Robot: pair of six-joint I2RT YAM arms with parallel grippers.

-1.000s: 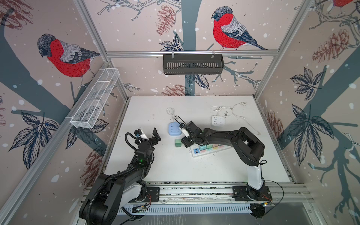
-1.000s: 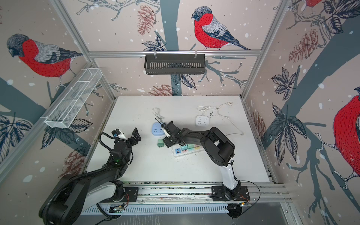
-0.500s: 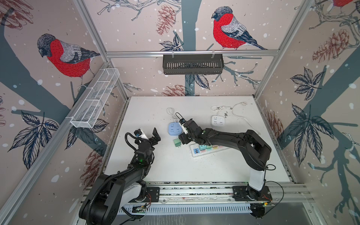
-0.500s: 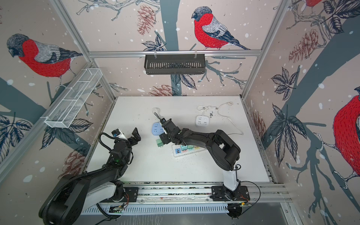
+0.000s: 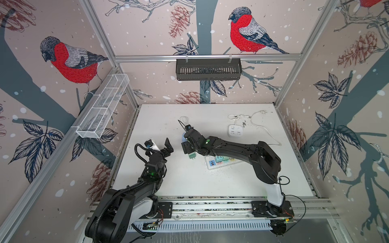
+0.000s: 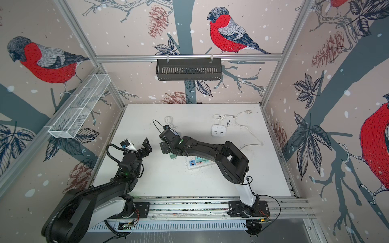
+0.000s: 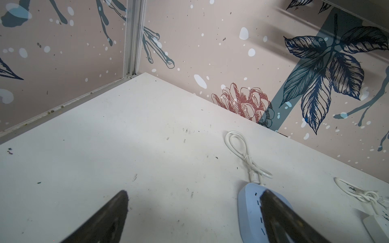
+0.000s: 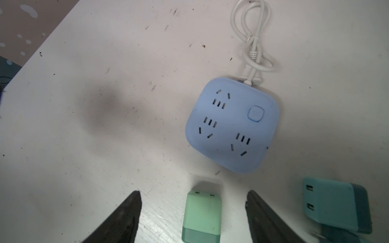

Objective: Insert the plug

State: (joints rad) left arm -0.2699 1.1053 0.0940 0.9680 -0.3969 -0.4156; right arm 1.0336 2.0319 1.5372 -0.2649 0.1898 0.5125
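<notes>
The green plug (image 8: 202, 212) lies flat on the white table (image 8: 84, 147), seen in both top views (image 5: 192, 156) (image 6: 173, 156). My right gripper (image 8: 193, 192) is open, one finger on each side of the plug with a gap on both sides. In both top views this gripper (image 5: 187, 147) (image 6: 165, 147) hangs over the plug. The blue square socket block (image 8: 231, 126) lies just beyond the plug, its slots facing up. My left gripper (image 7: 194, 191) (image 5: 160, 145) is open and empty, to the left of the plug.
A white power strip (image 5: 212, 164) with several coloured adapters lies under the right arm; a teal adapter (image 8: 334, 204) sits beside the right finger. A white square socket (image 5: 235, 130) and its cord (image 5: 263, 128) lie at the back right. A black basket (image 5: 208, 69) hangs on the back wall.
My right gripper has shifted left over the green plug and its jaws have spread wider. The plug and the left arm have stayed where they were.
</notes>
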